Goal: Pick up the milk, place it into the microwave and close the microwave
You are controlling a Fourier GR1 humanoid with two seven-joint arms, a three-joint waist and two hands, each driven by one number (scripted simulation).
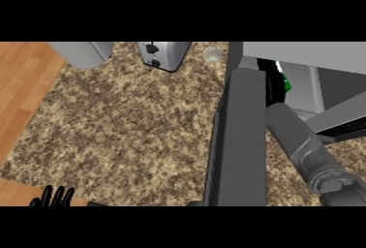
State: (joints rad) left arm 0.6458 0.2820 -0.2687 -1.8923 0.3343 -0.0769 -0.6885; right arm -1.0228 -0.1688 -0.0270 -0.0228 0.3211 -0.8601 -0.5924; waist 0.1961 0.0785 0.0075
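1. Left hand (pixel 53 197): lower left corner of the head view, at the desk's near edge. Fingers straight and pointing up, holding nothing; resting.

2. Desk (pixel 129 126): speckled stone top, with wood surface showing at far left and near left corner.

3. Grey rounded vessel (pixel 84 52): far left at the top edge, only partly in view; kind cannot be told.

4. Toaster (pixel 163 54): metal, at the back of the desk, right of the vessel and well apart from the hands.

5. Small pale round object (pixel 211 54): just right of the toaster, too small to identify.

6. Microwave door (pixel 239 140): dark grey slab, swung open, running from the back of the desk toward the near edge.

7. Right forearm (pixel 307 150): grey, reaching up past the door into the microwave (pixel 314 63) opening. The right hand itself is hidden behind the door; state of its fingers cannot be told.

8. Milk (pixel 287 82): only a sliver of green shows at the mouth of the opening, near where the arm ends; taken to be the carton, whether gripped or set down cannot be told.

Step in hand, as judged: placing the milk inside. Next move calls for releasing it, drawing the arm out clear of the door, then swinging the door shut.
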